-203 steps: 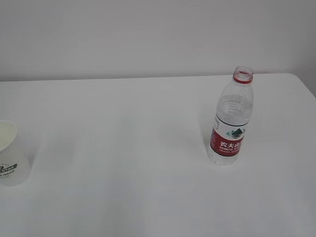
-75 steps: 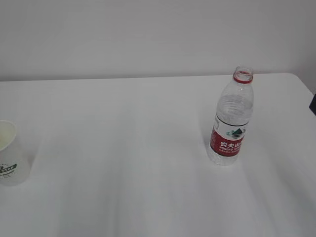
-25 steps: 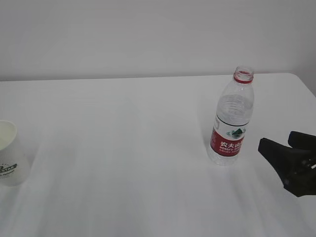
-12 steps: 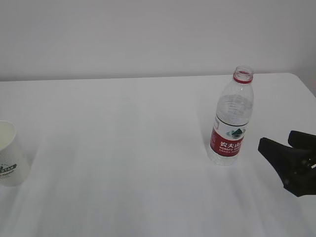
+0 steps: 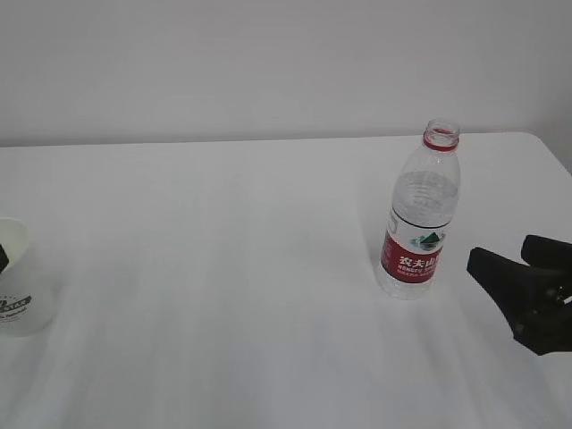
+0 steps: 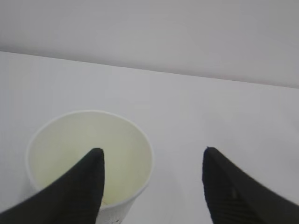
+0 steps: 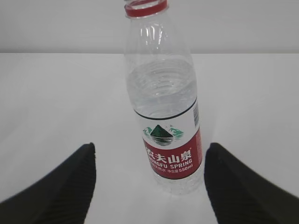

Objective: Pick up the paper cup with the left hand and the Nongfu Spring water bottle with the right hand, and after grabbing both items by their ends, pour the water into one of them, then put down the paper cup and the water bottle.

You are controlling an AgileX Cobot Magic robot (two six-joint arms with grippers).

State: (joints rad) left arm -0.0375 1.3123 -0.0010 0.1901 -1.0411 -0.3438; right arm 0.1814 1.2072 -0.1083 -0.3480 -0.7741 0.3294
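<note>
Left hand (image 6: 152,186) newly reaches paper cup (image 5: 16,281) at tabletop's left edge, jaws spread, one over the rim; right hand (image 7: 149,184) already in place, spread, facing Nongfu Spring water bottle (image 7: 166,100); grasps pending

The right pincer (image 5: 529,273) hangs low at the right edge, black fingers spread wide and holding nothing. The left pincer (image 6: 152,186) is likewise parted and unloaded.

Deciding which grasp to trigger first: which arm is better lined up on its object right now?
Probably the right. The right gripper stands open with the bottle centred between its fingers. The left gripper, also open, sits off-centre: one finger overlaps the paper cup, the other is beside it.
</note>
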